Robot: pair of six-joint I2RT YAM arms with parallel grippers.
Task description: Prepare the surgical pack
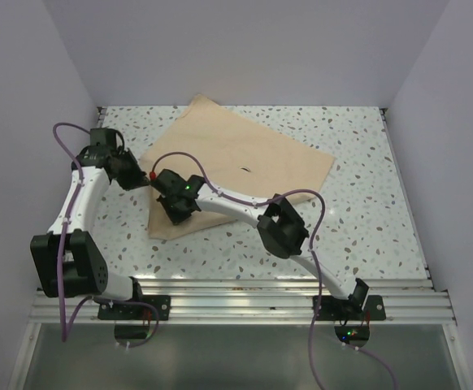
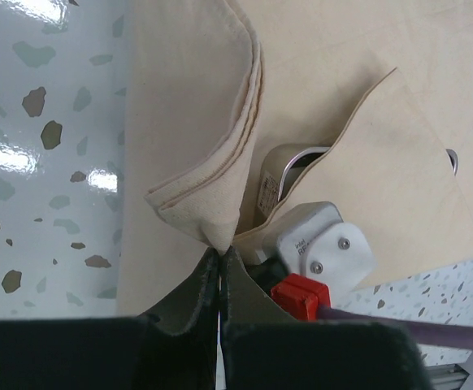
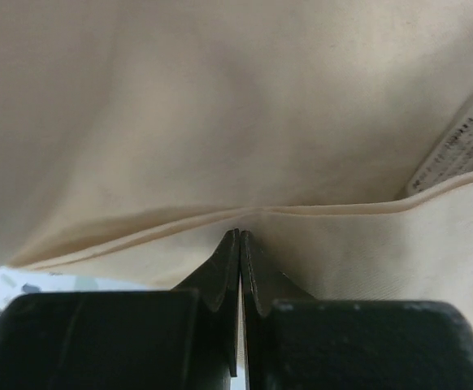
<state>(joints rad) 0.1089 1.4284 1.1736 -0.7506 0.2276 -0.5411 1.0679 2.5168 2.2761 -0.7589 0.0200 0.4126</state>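
Wrapping step: the sheet lies mid-table, folded over the tray. The left gripper is clamped on a bunched corner. The right gripper, closed too, seems to nip an edge. Next, I'd say, the 2 must pull the flaps across evenly.

Plain pale walls enclose a glossy speckled terrazzo tabletop on three sides
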